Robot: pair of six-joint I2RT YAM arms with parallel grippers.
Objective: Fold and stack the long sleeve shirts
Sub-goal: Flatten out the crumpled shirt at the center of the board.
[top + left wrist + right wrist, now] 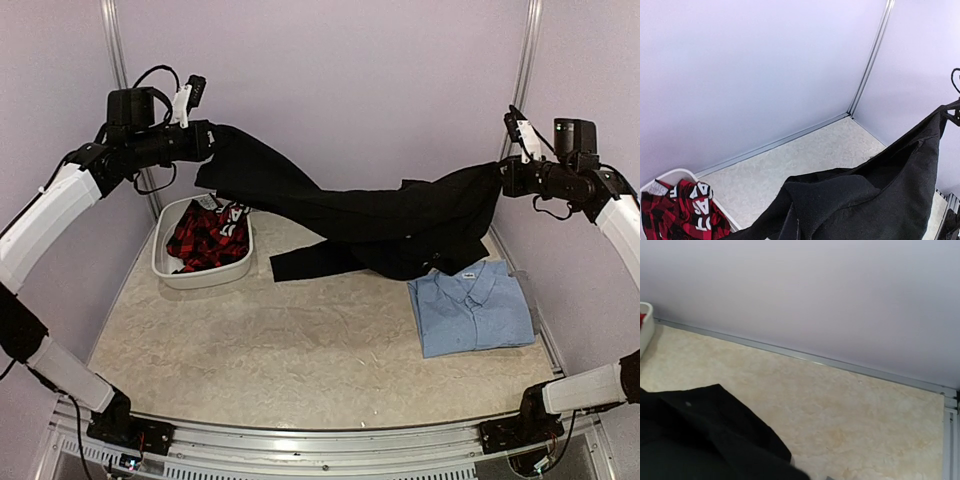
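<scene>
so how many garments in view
3: plain black cloth shirt hung between left gripper and right gripper; folded light blue shirt at right of table; red-black garment in white basket, possibly hiding more.

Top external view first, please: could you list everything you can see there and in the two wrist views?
black shirt: one, black, hanging stretched between the two grippers above the far half of the table, its lower part sagging onto the surface
light blue shirt: one, light blue, folded flat on the table's right side
bin: one, white, far left of the table
checked garment: one, red and black with white lettering, inside the bin
table: one, beige mottled top
left gripper: one, black, raised at far left, holding one end of the black shirt
right gripper: one, black, raised at far right, holding the other end
</scene>
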